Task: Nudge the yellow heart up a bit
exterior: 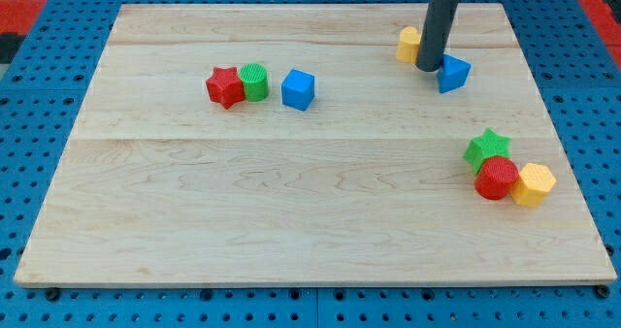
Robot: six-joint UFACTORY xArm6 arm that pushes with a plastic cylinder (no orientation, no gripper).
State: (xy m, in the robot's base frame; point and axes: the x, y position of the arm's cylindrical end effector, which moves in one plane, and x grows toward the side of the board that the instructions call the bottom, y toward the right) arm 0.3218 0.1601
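Note:
The yellow heart (408, 44) lies near the view's top right on the wooden board, partly hidden behind my rod. My tip (429, 68) rests on the board just right of and below the heart, between it and a blue triangular block (453, 73), which sits close on the tip's right. Whether the tip touches the heart cannot be told.
A red star (224, 86), green cylinder (254, 81) and blue cube (299, 89) sit in a row at upper left. A green star (487, 148), red cylinder (498, 178) and yellow hexagon (533, 184) cluster at right. The board's top edge (310, 7) is near the heart.

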